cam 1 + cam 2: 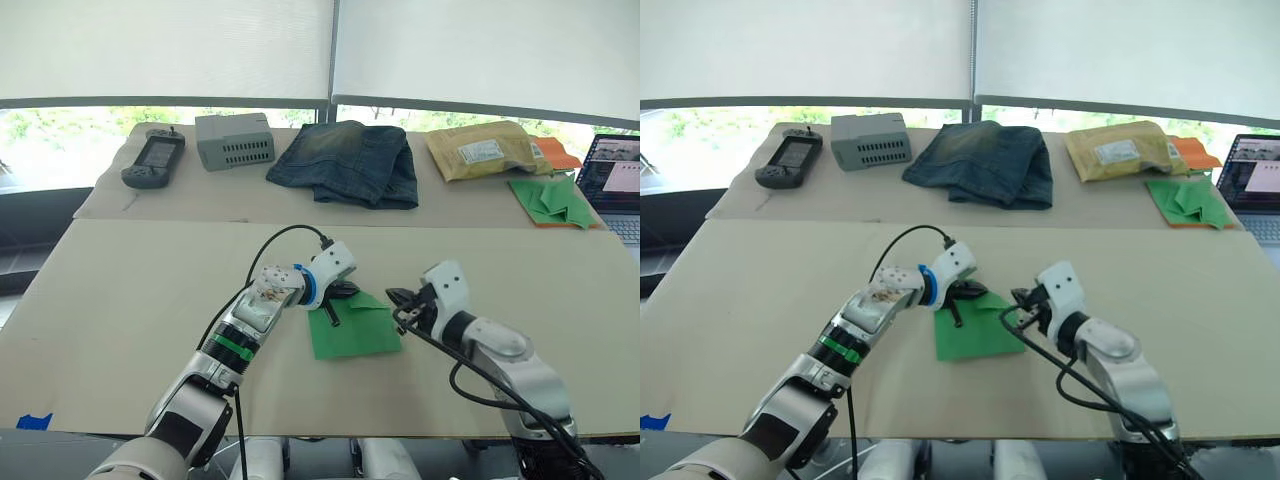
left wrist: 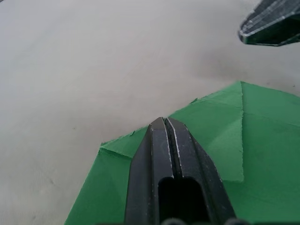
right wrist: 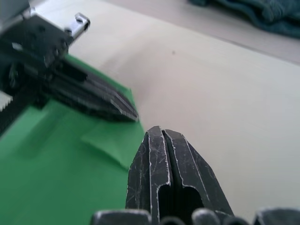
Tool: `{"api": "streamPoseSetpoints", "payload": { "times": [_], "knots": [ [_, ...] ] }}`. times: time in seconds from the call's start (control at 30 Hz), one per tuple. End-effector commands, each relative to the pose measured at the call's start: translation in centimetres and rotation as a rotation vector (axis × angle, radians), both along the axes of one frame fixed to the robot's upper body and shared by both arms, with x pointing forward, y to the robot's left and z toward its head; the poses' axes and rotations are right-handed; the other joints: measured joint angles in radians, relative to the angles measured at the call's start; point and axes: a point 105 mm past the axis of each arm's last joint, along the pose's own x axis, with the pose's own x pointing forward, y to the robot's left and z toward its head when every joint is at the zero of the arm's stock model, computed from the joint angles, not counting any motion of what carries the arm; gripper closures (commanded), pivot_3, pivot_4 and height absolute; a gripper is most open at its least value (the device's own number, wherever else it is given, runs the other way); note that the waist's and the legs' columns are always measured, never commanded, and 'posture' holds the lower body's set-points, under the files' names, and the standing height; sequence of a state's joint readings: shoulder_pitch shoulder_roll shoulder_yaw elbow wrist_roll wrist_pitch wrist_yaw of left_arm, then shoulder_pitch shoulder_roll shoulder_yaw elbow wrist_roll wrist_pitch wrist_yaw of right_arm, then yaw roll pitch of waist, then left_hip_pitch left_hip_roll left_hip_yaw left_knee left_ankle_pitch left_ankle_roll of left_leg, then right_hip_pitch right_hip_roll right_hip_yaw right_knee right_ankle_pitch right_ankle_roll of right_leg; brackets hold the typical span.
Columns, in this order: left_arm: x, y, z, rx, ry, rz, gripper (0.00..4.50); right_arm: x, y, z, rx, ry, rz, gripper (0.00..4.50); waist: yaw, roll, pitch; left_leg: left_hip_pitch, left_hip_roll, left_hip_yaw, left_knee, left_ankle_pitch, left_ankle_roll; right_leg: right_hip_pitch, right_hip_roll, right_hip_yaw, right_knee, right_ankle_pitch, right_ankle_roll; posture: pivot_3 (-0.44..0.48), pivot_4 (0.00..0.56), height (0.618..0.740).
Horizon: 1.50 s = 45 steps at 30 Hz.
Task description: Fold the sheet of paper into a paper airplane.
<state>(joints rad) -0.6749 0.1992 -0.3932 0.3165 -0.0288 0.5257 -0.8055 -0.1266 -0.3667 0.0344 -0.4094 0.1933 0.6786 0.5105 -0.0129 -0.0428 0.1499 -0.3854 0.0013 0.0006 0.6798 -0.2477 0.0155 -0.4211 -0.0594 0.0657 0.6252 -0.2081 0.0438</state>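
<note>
Green sheet of paper [image 1: 353, 325] lies flat on the tan worktop [image 1: 120, 290], near the middle, between the two arms. Far corners already turned in: the left wrist view shows a folded flap with a sharp crease and a slightly ragged edge, meeting at a blunt point at the far side. Still early in the fold, by my reading; nothing like a narrow wedge yet. Left claw [image 1: 343, 291], fingers pressed together with nothing between them, sits over the sheet's far left part, tips low on or just above the folded layer; contact cannot be confirmed. Right claw [image 1: 401, 298], also pressed together and empty, hangs just beside the sheet's right edge, apart from the paper. Handling judgement: the sheet is very light, thin and limp, so it will slide on the smooth worktop under any sideways push and will not stand up to a hard pinch without creasing wrongly or tearing. Best hold is at a free edge or corner, where a finger can get under a lifted flap, while the other claw pins the middle flat. Closed tips suit pressing and running a crease. Behind, well apart: folded jeans [image 1: 350, 160], grey box [image 1: 234, 139], handheld device [image 1: 154, 160], padded envelope [image 1: 482, 149], a heap of green paper pieces [image 1: 552, 199], laptop [image 1: 616, 185].
</note>
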Motion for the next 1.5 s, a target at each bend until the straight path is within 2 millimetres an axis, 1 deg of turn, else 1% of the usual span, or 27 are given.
{"api": "streamPoseSetpoints", "payload": {
  "times": [0.03, 0.13, 0.2, 0.27, 0.4, 0.43, 0.5, 0.53, 0.6, 0.73, 0.8, 0.9, 1.07, 1.23, 1.37, 1.5],
  "knots": [
    [-0.3, 0.4, -1.6, 0.052, 0.043, 0.012, 4.50, 1.0, 1.0, -1.6, -0.005, 0.041, -0.033, 4.46, 0.000, 0.000, 0.000, 0.000, 0.000, 0.000, 0.000, 0.000, 0.000, 0.000, 0.000, 0.000, 0.000, 0.000, 0.000, 0.000, 0.150, 0.728],
    [-0.2, 0.5, -1.5, 0.050, 0.040, 0.017, 4.50, 1.6, 1.7, -2.6, 0.000, 0.066, -0.058, 4.46, -0.001, 0.000, 0.000, -0.001, 0.000, 0.000, 0.000, 0.000, 0.000, -0.001, 0.000, 0.000, 0.000, 0.000, 0.000, 0.000, 0.150, 0.728],
    [-0.2, 0.5, -1.5, 0.050, 0.038, 0.018, 4.50, 1.2, 1.5, -3.3, -0.017, 0.089, -0.064, 4.46, -0.001, 0.000, 0.000, 0.000, 0.000, -0.001, 0.000, 0.000, 0.000, 0.000, -0.001, 0.001, 0.000, 0.000, 0.000, 0.000, 0.150, 0.728],
    [-0.2, 0.6, -1.4, 0.049, 0.036, 0.019, 4.50, 0.5, 0.8, -4.0, -0.031, 0.112, -0.081, 4.46, 0.001, 0.000, 0.000, 0.000, 0.000, 0.000, 0.000, 0.000, 0.000, 0.000, 0.000, 0.000, 0.000, 0.000, 0.000, 0.000, 0.150, 0.728],
    [-0.2, 0.7, -1.4, 0.050, 0.034, 0.019, 4.50, -0.9, -2.4, -5.2, -0.050, 0.167, -0.166, 4.46, 0.001, 0.000, 0.000, 0.000, 0.000, 0.000, 0.000, 0.000, 0.000, 0.000, -0.001, 0.000, 0.000, 0.000, 0.000, 0.000, 0.150, 0.728],
    [-0.2, 0.6, -1.4, 0.050, 0.035, 0.018, 4.50, -1.1, -3.0, -5.2, -0.050, 0.172, -0.183, 4.46, 0.001, 0.000, 0.000, 0.000, 0.000, -0.001, 0.000, 0.000, 0.000, 0.001, -0.001, 0.000, -0.001, 0.000, 0.000, 0.000, 0.150, 0.728],
    [-0.2, 0.5, -1.5, 0.048, 0.036, 0.016, 4.50, -1.3, -3.4, -4.9, -0.043, 0.165, -0.187, 4.46, 0.001, 0.000, 0.000, 0.000, 0.000, 0.000, 0.000, 0.000, 0.000, 0.001, -0.001, 0.000, -0.001, -0.001, 0.000, 0.000, 0.150, 0.728],
    [-0.2, 0.4, -1.5, 0.045, 0.034, 0.014, 4.50, -1.3, -3.3, -4.6, -0.045, 0.150, -0.169, 4.46, 0.000, 0.000, 0.000, 0.001, 0.000, 0.000, 0.000, 0.000, 0.000, 0.002, -0.001, 0.000, -0.001, -0.001, 0.000, 0.000, 0.150, 0.728],
    [-0.2, 0.0, -1.3, 0.017, 0.027, 0.010, 4.50, -1.1, -2.4, -3.5, -0.029, 0.095, -0.117, 4.46, 0.001, 0.000, 0.000, 0.001, 0.000, 0.000, 0.000, 0.000, 0.000, 0.001, 0.000, 0.000, 0.000, -0.001, 0.000, 0.000, 0.150, 0.728],
    [-0.2, -0.5, -1.1, -0.014, 0.037, 0.011, 4.50, -0.5, -0.6, -0.8, 0.019, -0.021, -0.050, 4.46, 0.000, 0.000, 0.000, -0.001, 0.000, 0.000, 0.000, 0.000, 0.000, 0.000, 0.000, 0.000, -0.001, -0.001, 0.001, 0.000, 0.150, 0.728],
    [-0.1, -0.5, -1.0, -0.021, 0.033, 0.018, 4.50, -0.4, 0.4, -0.4, -0.004, -0.048, -0.007, 4.46, -0.001, 0.000, 0.000, -0.002, 0.000, 0.000, 0.000, 0.000, 0.000, -0.001, 0.000, 0.000, -0.001, -0.001, 0.001, 0.000, 0.150, 0.728],
    [0.1, -0.4, -0.8, -0.024, 0.030, 0.025, 4.50, -0.1, 1.5, -1.6, -0.059, -0.031, 0.023, 4.46, -0.002, 0.000, 0.000, -0.002, 0.000, 0.000, -0.001, 0.000, 0.000, -0.001, 0.000, 0.000, -0.001, -0.001, 0.001, 0.000, 0.150, 0.728],
    [0.0, -0.5, -0.7, -0.024, 0.029, 0.024, 4.50, 0.2, 2.4, -3.3, -0.122, 0.010, 0.026, 4.46, -0.001, 0.000, 0.000, -0.002, -0.001, 0.000, -0.001, 0.000, 0.000, -0.002, -0.001, 0.000, -0.001, -0.001, 0.000, 0.000, 0.150, 0.728],
    [0.3, -0.5, -0.7, -0.017, 0.025, 0.038, 4.50, 0.1, 2.0, -4.6, -0.159, 0.066, -0.006, 4.46, -0.002, 0.000, 0.000, -0.002, 0.000, 0.000, -0.001, 0.000, 0.000, -0.002, 0.000, 0.000, -0.001, -0.001, 0.000, 0.000, 0.150, 0.728],
    [1.9, 1.4, -1.1, 0.023, 0.005, 0.143, 4.50, 0.0, 1.5, -5.2, -0.171, 0.099, -0.031, 4.46, -0.002, 0.000, 0.000, 0.000, 0.000, -0.001, 0.000, 0.000, 0.000, 0.000, 0.000, 0.000, -0.001, -0.001, 0.000, 0.000, 0.150, 0.728],
    [3.3, 3.1, -0.9, 0.005, -0.009, 0.230, 4.50, 0.2, 0.9, -5.4, -0.203, 0.097, -0.031, 4.46, -0.003, 0.000, 0.000, 0.001, 0.000, -0.001, -0.001, 0.000, 0.000, 0.001, 0.000, 0.000, -0.001, -0.001, 0.001, 0.000, 0.150, 0.728]
  ]
}}
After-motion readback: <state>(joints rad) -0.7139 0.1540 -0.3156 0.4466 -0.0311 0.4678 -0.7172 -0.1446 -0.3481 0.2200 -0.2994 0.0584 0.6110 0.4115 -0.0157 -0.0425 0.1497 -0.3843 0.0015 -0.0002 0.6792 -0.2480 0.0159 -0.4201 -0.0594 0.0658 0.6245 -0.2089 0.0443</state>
